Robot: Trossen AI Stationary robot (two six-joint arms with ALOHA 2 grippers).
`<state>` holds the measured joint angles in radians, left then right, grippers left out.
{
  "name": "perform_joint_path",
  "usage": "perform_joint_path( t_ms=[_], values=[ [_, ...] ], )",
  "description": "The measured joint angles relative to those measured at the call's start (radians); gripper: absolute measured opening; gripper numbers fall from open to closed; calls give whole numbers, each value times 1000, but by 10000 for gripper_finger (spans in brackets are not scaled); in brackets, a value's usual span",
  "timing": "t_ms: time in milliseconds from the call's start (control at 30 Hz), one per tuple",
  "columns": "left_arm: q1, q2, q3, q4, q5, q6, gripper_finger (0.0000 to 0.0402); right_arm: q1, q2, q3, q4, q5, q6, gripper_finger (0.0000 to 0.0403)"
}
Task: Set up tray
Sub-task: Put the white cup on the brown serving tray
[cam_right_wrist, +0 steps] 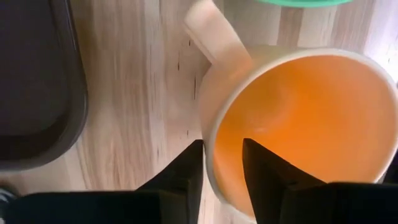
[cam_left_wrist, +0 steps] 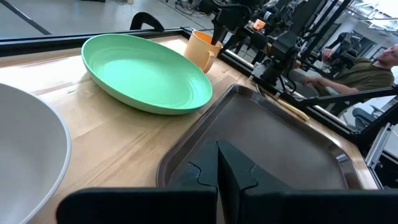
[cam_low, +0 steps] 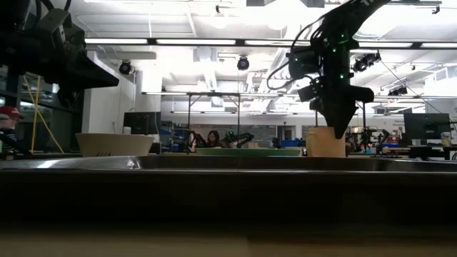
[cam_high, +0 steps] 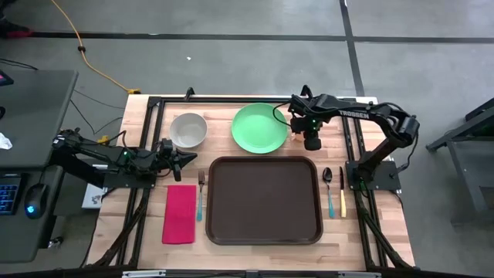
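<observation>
- The right arm reaches from its base at the right edge of the pale wooden surface [cam_high: 231, 239] toward the far side, elbow bent, wrist turned straight down.
- The right claw [cam_right_wrist: 222, 163] hangs over a pale orange plastic mug [cam_right_wrist: 298, 118] with a handle; one finger is inside the cup and the other outside, straddling the rim wall with only a narrow gap. Whether they actually press the wall I cannot tell.
- In the low view the mug [cam_low: 325, 143] stands upright on the surface beneath the claw [cam_low: 335, 128].
- The left arm lies low along the left side, stretched toward the middle; the left claw [cam_high: 187, 158] is just beside the tray's far-left corner region, its fingers closed together and holding nothing.
- The large dark brown rectangular plastic tray [cam_high: 263, 200] with rounded corners and a raised rim lies flat at the middle of the surface, nothing on it.
- Behind the tray sit a round light green plate [cam_high: 259, 127] and, to its left, a white bowl [cam_high: 188, 130].
- Left of the tray lie a fork with a blue handle [cam_high: 200, 193] and a red cloth napkin [cam_high: 180, 213]; right of it a spoon [cam_high: 328, 185] and a knife with a yellow handle [cam_high: 342, 193].
- The mug stands between the plate and the tray's far-right corner.
</observation>
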<state>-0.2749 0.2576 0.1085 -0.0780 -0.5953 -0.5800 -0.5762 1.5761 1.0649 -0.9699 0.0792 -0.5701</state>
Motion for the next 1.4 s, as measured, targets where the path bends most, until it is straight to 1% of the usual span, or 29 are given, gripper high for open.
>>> perform_joint_path(
  t_ms=[133,267,333,467,667,1033,1200,1400],
  values=[
    [0,0,0,0,0,0,31,0,0,0,1,0,0,61],
    [0,0,0,0,-1,0,31,0,0,0,2,-4,0,19],
    [0,0,0,1,-1,-1,31,0,0,0,1,-5,1,5],
    [0,0,0,1,-2,-1,31,0,0,0,-4,17,17,5],
    [0,0,0,20,-7,-3,31,0,0,0,-44,23,53,1],
    [0,0,0,32,-26,-15,31,1,0,0,-153,16,128,0],
    [0,0,0,32,-26,-27,31,2,-1,0,-166,-7,150,0],
    [0,0,0,32,-26,-27,31,37,-38,22,-168,-8,176,0]
  ],
)
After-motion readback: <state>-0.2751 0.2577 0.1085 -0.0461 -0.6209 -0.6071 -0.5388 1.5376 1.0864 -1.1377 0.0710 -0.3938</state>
